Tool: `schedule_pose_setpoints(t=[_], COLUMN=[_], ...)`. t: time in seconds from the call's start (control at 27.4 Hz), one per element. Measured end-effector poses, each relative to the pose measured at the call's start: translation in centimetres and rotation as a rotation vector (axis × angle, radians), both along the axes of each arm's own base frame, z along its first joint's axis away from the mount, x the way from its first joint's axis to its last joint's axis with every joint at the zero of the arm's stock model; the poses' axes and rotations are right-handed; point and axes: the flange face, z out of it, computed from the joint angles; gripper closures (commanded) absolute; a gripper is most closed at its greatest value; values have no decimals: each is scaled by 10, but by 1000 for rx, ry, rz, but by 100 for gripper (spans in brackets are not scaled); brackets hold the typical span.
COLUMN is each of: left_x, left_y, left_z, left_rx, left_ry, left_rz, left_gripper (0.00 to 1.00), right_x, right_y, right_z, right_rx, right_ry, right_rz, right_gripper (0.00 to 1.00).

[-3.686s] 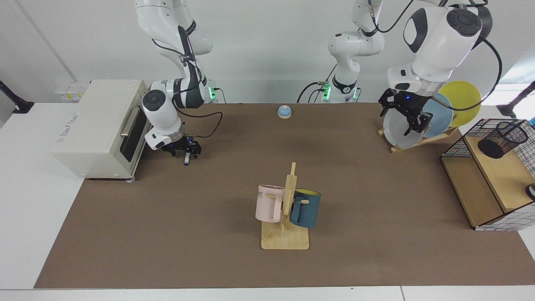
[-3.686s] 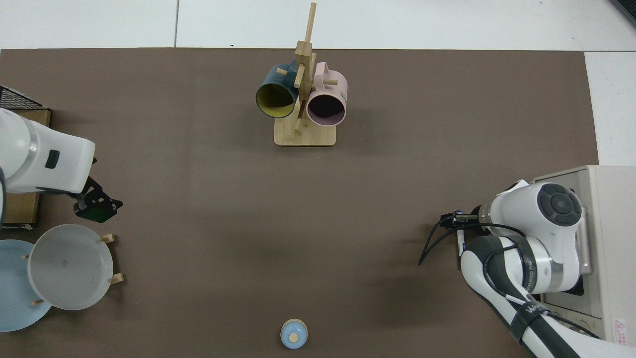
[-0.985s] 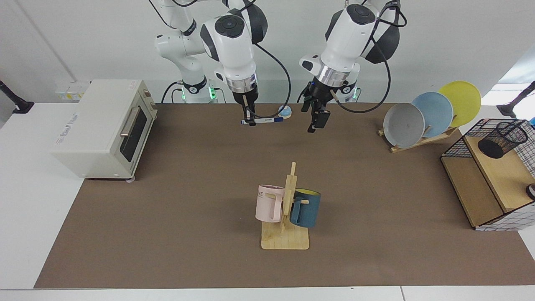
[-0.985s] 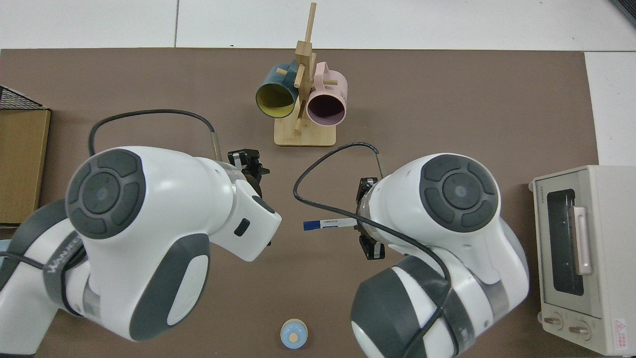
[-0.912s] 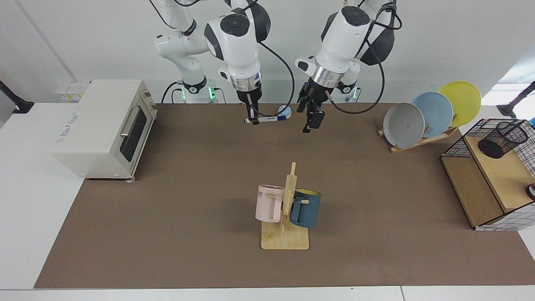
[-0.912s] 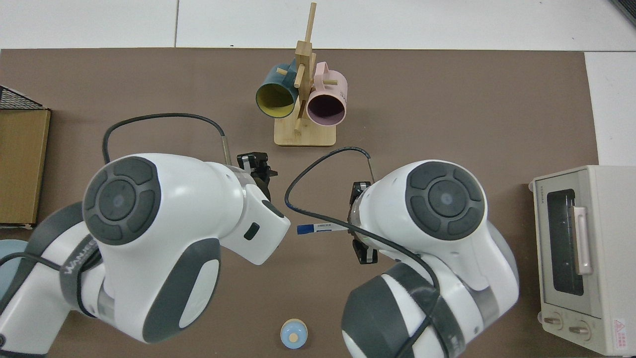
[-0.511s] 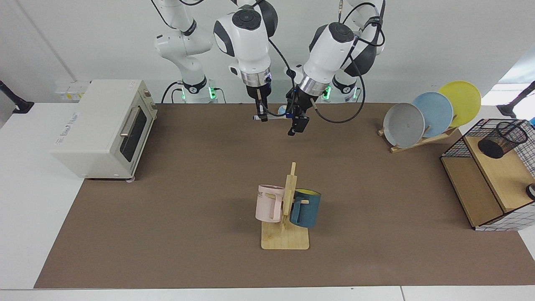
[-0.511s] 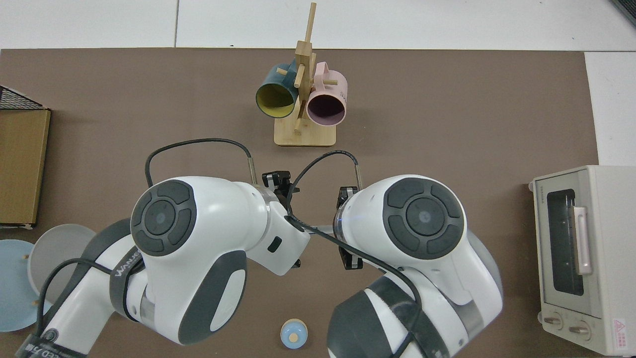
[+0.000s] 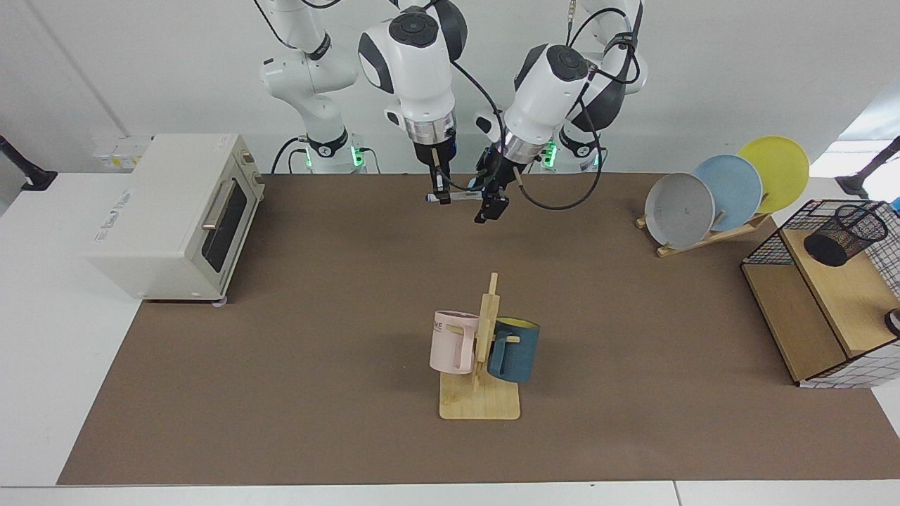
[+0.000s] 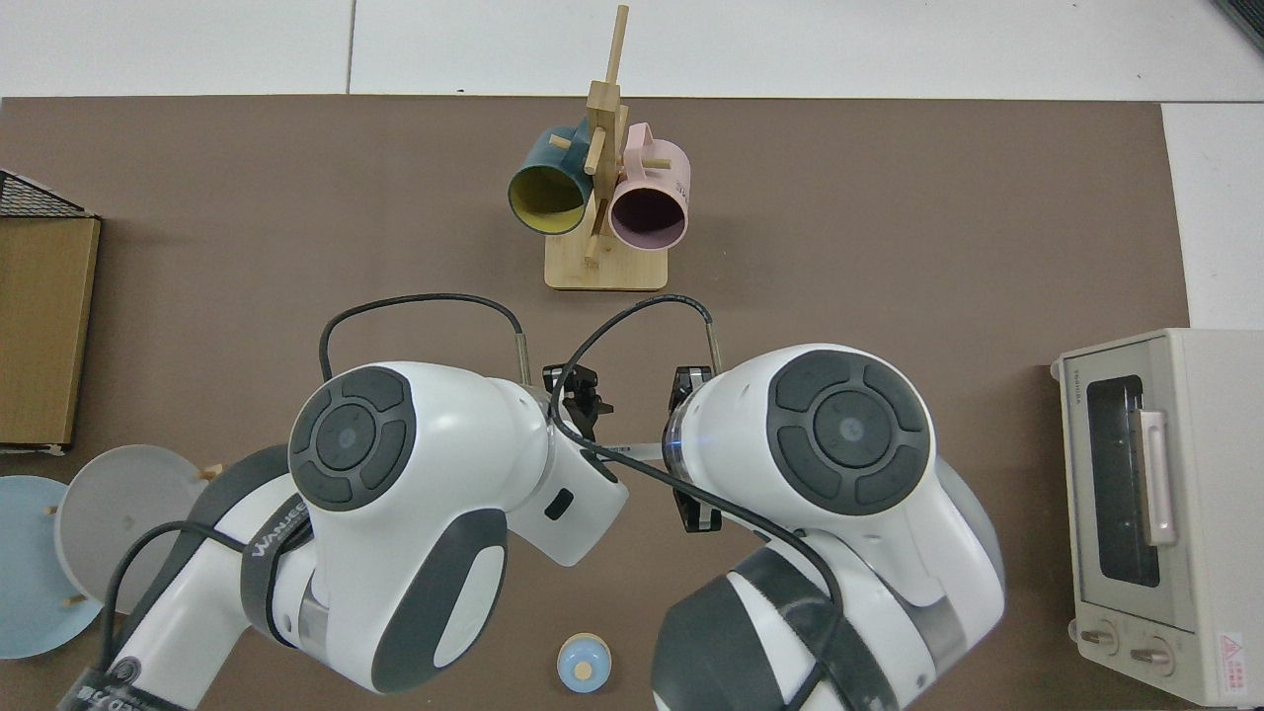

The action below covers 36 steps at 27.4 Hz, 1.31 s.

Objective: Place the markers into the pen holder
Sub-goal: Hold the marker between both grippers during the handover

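Now mid-air handover: right gripper (image 9: pixel 440 197) clamped on marker (image 9: pixel 457 198), held level above mat at 12 o'clock. Left gripper (image 9: pixel 490 209), at marker's free end, jaw state unclear; should clamp before right lets go. Pen holder (image 9: pixel 846 235) far off at 3 o'clock on wire shelf (image 9: pixel 815 299); plate rack (image 9: pixel 710 235) between, mug tree (image 9: pixel 483 351) nearer camera.

Bright, even overhead light fills both views. On the brown surface (image 9: pixel 281 365) shadows are soft and faint: a pale one at 9 o'clock of the mug rack (image 9: pixel 480 365), and a dim patch beneath the arms. A window glares at 3 o'clock in the facing view. Everything is in focus.
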Motion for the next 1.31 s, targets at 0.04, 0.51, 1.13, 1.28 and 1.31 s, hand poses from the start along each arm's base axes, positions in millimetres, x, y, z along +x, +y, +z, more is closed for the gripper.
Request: schedule_pose_setpoints(t=[0.04,0.51,1.13,1.28,1.31], left_x=[-1,1,2,2,2], left_y=[-1,3,6,6,6], left_z=[0,26,33,33,33], left_rx=[2,0,2,2,3], left_ry=[5,24,34,35,37], left_rz=[-3,7,12,12,12], left_gripper=[22,62,100,100,100], right_x=[0,1,1,1,0], right_y=[0,-1,0,0,0], right_z=[0,0,-1,-1,-1], right_rx=[0,0,-1,-1,-1], right_ry=[0,0,1,1,1], right_rz=[0,-2,-1,1,4], right_gripper=[100,100,100,61,1])
